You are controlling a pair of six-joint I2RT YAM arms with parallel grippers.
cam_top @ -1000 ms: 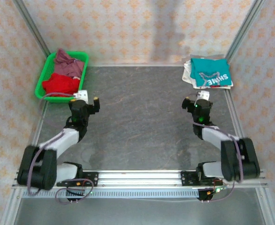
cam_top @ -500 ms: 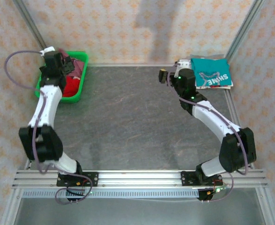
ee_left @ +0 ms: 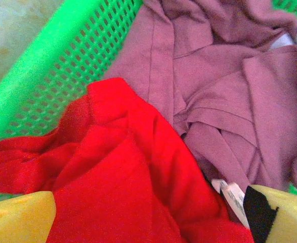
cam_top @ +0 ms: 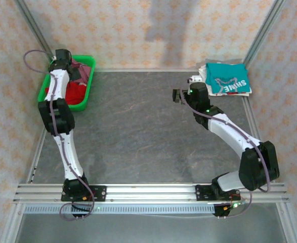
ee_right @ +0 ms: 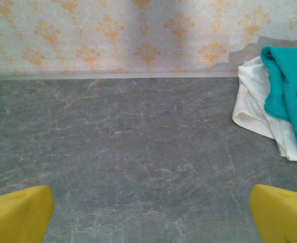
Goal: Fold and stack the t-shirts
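Top external view: the left gripper (cam_top: pixel 65 61) reaches out to the far left corner, above the green basket (cam_top: pixel 42 96). The red shirt (cam_top: pixel 77 93) lies bunched in the near part of the basket, and the mauve shirt (cam_top: pixel 82 68) is crumpled in the far part, touching it.

At the far right corner of the table (cam_top: pixel 138 126), the teal shirt (cam_top: pixel 229 78) lies folded with its white "SHINE" print up. It sits on top of the whitish shirt (cam_top: pixel 204 76), whose edges stick out to the left. The right gripper (cam_top: pixel 178 95) hangs above bare table just left of that pile, apart from it.

Left wrist view: the left gripper (ee_left: pixel 148 220) is spread wide, one yellow fingertip at each lower corner. It looks down on the red shirt (ee_left: pixel 128 177), which lies between and below the fingertips. I cannot tell whether they touch the cloth. The mauve shirt (ee_left: pixel 214 101) lies beyond it against the basket's mesh wall (ee_left: pixel 47 91).

Right wrist view: the right gripper (ee_right: pixel 148 215) is also spread wide and holds nothing, with grey table (ee_right: pixel 138 152) under it. The teal shirt (ee_right: pixel 290 91) and whitish shirt (ee_right: pixel 254 111) lie off to the right.
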